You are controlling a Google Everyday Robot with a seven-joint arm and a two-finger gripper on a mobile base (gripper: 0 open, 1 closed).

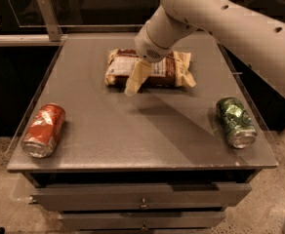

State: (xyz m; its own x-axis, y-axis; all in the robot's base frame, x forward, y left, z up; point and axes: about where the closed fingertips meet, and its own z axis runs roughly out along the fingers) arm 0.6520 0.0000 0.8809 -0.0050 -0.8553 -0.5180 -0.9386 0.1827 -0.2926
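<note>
My gripper [132, 87] hangs from the pale arm over the back middle of the grey table [132, 135]. It sits in front of the left half of a brown and cream snack bag [169, 70] that lies flat there, and it is nearest to that bag. Whether it touches the bag I cannot tell. It holds nothing that I can see. A red can [44, 129] lies on its side near the front left corner. On the right side, a green can [236, 122] also lies on its side.
The table has drawers [142, 199] below its front edge. A rail and dark panels [47, 18] run behind the table. The arm's upper link [245, 28] crosses above the table's back right corner. Speckled floor [1, 189] lies around the table.
</note>
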